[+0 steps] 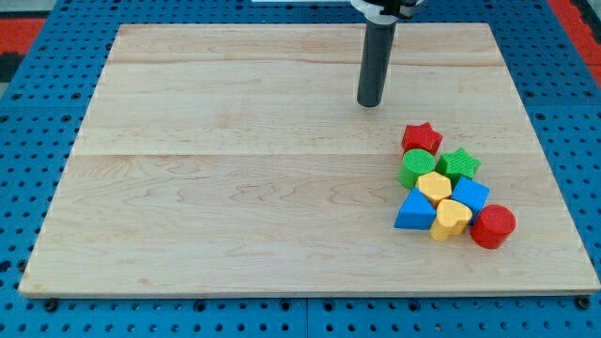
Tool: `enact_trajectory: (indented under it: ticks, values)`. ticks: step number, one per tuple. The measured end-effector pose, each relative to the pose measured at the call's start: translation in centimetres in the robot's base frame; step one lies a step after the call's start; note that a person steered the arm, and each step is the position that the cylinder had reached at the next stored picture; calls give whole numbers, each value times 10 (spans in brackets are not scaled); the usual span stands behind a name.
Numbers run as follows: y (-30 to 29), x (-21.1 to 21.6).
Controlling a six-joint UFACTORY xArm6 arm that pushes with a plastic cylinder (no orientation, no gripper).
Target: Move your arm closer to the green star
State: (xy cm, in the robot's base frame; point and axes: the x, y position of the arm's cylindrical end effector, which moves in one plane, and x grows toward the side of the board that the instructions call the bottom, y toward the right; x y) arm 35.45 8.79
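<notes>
Sitting lower-right of my tip: green star.

Pale wooden desk lying on blue perforated panel; red patches past the top corners; even, soft light.

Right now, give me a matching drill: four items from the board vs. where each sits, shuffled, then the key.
Column 1:
1. my tip
2. red star
3. blue triangle
4. red cylinder

Column 2:
A. cluster's corner nearest the view's bottom right
B. top of the cluster, just above the green cylinder
C. cluster's edge toward the view's left, touching a yellow block
D. alone on the bare board, up and to the view's left of the green star

Pairs: 1-D, 2-B, 3-C, 4-A
</notes>
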Motion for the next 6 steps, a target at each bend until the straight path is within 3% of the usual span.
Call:
enact_trajectory:
  ticks: [2,4,6]
  values:
    - [4,0]
    - [83,0]
    - [120,41]
